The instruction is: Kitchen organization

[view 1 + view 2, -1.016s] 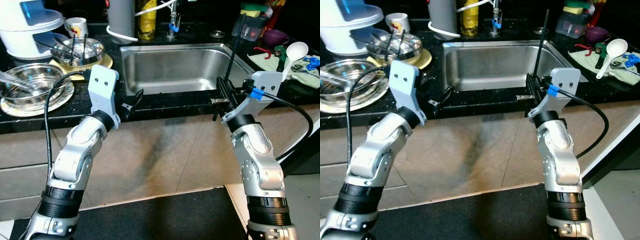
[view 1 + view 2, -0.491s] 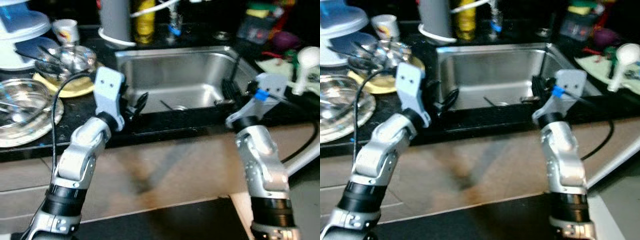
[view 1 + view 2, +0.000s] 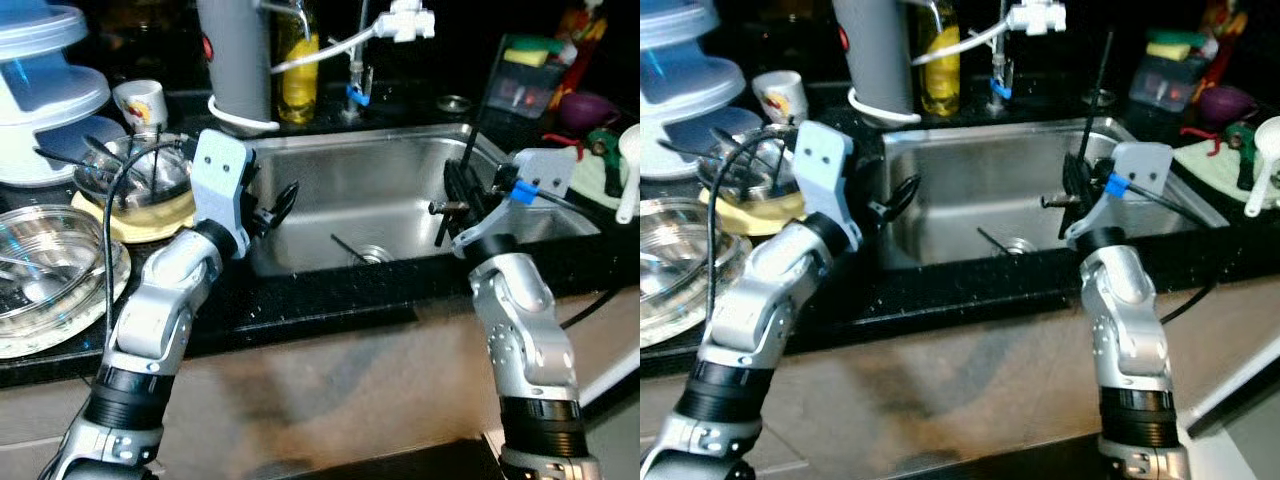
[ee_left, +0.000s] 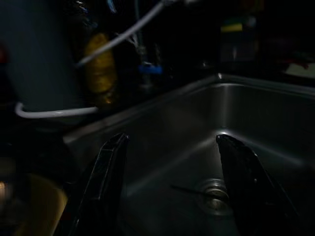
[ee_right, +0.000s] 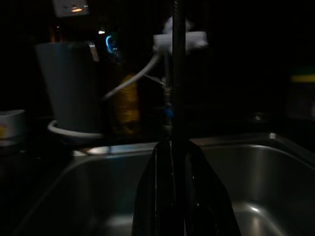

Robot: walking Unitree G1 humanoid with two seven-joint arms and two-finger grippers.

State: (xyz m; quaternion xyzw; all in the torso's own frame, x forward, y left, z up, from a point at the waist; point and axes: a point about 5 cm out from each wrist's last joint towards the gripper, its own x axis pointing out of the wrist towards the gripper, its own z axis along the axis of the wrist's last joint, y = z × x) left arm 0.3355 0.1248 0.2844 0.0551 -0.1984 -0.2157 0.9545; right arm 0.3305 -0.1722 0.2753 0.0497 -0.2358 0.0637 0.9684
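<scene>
At the sink [image 3: 400,150]: my right tool [image 3: 452,195], at centre right of the frame, pinches a thin black rod [image 3: 478,105] that stands nearly upright above the basin's right side; the right wrist view shows my fingers [image 5: 162,196] pressed together around its shaft; my left tool [image 3: 275,205], left of centre, hangs spread and empty over the basin's left edge, its two fingers [image 4: 106,167] wide apart in the left wrist view; on the basin floor, near the drain [image 3: 372,255], lies a second thin dark stick [image 3: 345,245]; on the black bench [image 3: 300,300] at left wait a steel bowl [image 3: 140,180], another steel bowl holding utensils on a yellow plate, and a cup [image 3: 140,100]; at far right, a white ladle [image 3: 630,160] on a cloth; my judgement: the tidying is in its early part, with one utensil in hand and not yet put away, and most of the dishes unsorted.
</scene>
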